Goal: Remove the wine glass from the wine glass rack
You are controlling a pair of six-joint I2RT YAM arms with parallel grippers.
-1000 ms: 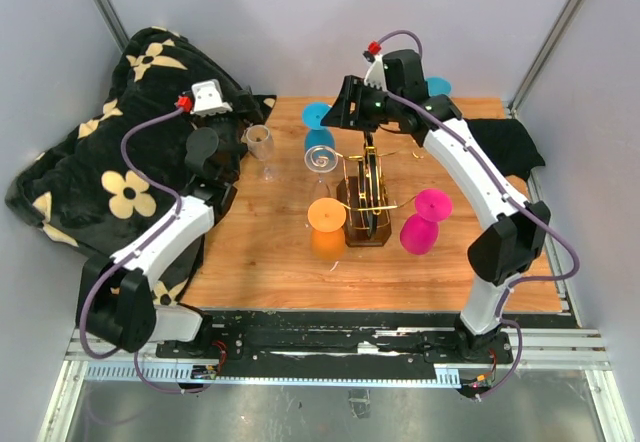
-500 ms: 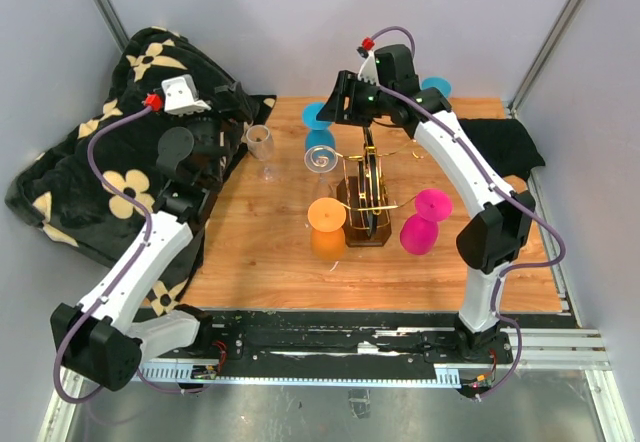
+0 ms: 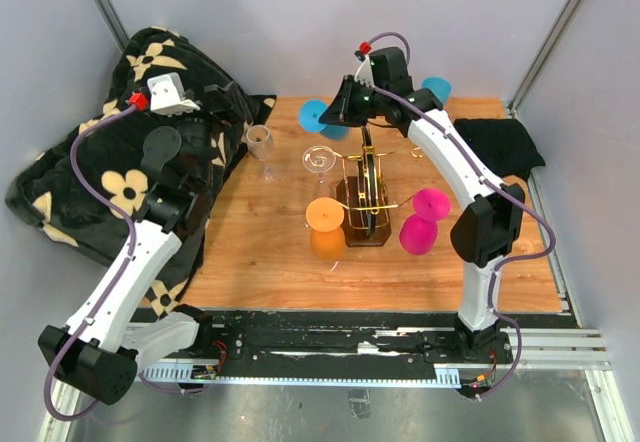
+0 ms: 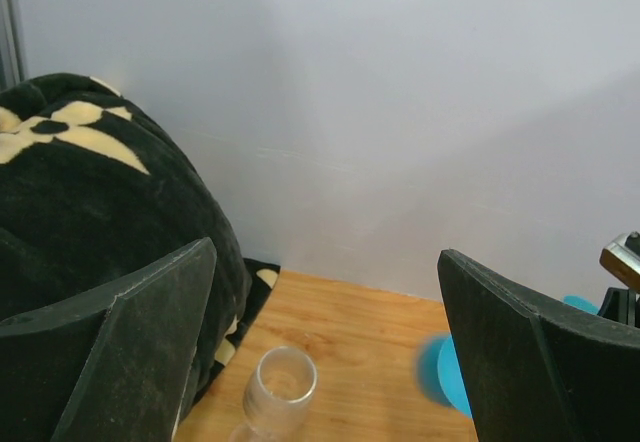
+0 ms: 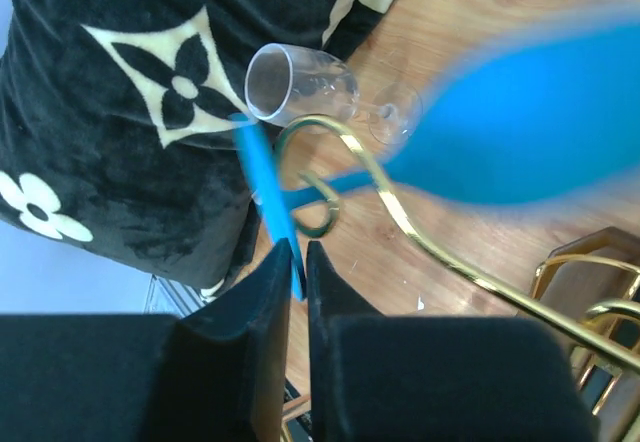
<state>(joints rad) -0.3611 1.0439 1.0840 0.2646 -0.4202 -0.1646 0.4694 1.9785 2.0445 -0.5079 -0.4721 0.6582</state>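
Note:
The gold wire wine glass rack [image 3: 365, 197] stands mid-table on its dark wooden base. A blue wine glass [image 3: 318, 117] is at the rack's far-left side, and my right gripper [image 3: 340, 114] is shut on the thin edge of its foot. In the right wrist view the blue foot [image 5: 262, 177] runs down between the closed fingers of the right gripper [image 5: 297, 254]. Its blurred blue bowl [image 5: 520, 132] lies just beyond the rack's curled gold arm [image 5: 400, 222]. My left gripper [image 4: 325, 262] hangs open and empty, high over the table's far-left corner.
A clear glass [image 3: 260, 142] [image 4: 282, 387] stands at the far left of the table. An orange glass [image 3: 326, 224] and a magenta glass [image 3: 425, 220] flank the rack. A black flowered blanket [image 3: 90, 172] lies left, a black cloth [image 3: 510, 142] right. Another blue glass [image 3: 437, 87] is behind the right arm.
The right gripper has closed on the blue glass's foot, and the glass has shifted back from the scroll end. The left arm has risen and drawn back to the left.

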